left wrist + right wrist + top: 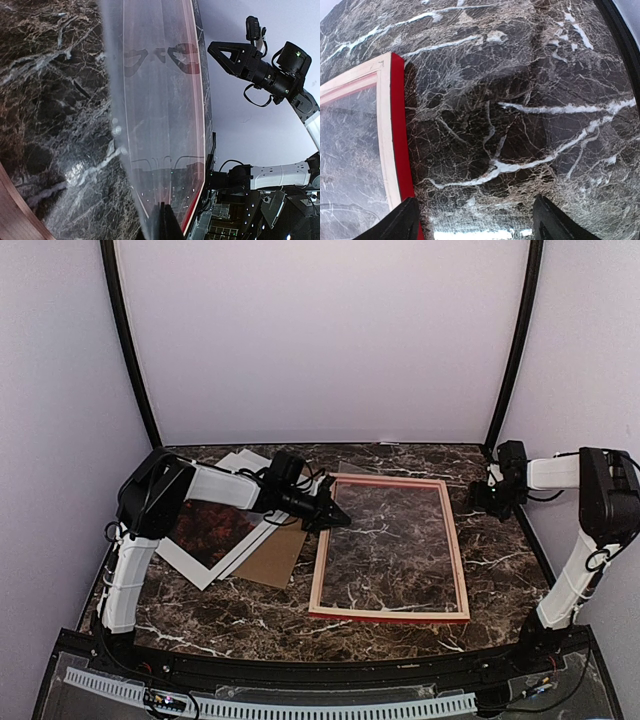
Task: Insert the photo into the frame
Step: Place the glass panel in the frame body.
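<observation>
The frame point(388, 615) lies flat at the table's middle, pale wood back up, with its red face showing along the near edge. My left gripper point(335, 515) is at the frame's far left side, shut on the edge of a clear pane point(390, 540) that lies over the frame opening. In the left wrist view the shut gripper point(167, 222) pinches the clear pane point(160, 100), which slants away beside the frame's red edge point(201, 115). The photo point(215, 530) lies face up at the left, partly under the left arm. My right gripper point(482, 498) is open and empty above bare table, right of the frame's far right corner point(395, 125).
A brown backing board point(275, 558) lies partly under the photo, between it and the frame. A pale sheet point(240, 462) lies behind the photo. A black rail point(530, 530) runs along the table's right edge. Flat walls close the back and sides.
</observation>
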`<act>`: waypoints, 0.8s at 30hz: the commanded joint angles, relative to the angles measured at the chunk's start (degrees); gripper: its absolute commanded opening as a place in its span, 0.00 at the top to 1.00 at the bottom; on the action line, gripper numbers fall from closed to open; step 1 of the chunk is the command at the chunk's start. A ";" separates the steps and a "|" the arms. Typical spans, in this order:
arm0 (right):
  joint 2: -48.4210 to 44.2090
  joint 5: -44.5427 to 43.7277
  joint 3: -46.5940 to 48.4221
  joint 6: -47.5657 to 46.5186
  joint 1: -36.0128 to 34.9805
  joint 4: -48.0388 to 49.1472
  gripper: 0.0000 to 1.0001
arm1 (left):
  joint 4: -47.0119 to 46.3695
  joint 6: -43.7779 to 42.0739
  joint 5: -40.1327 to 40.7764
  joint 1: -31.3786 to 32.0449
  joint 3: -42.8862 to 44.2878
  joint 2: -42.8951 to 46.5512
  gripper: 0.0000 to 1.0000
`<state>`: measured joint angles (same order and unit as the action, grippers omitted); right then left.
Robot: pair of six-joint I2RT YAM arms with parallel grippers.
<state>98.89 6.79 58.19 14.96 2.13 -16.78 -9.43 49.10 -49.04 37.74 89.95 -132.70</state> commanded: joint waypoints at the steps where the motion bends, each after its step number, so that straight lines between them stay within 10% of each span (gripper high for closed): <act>1: -1.52 -0.63 -0.67 -0.17 -0.38 0.72 0.18 | 1.06 -1.01 -1.05 0.32 -0.68 2.67 1.00; 24: -1.52 -0.55 -1.28 -0.02 -0.46 0.78 0.08 | 2.13 -2.47 -0.51 -0.01 -0.52 2.65 1.00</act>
<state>98.78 6.42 57.89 15.07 2.11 -16.75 -9.02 48.18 -48.77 37.71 89.93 -132.70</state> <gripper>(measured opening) 0.918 0.007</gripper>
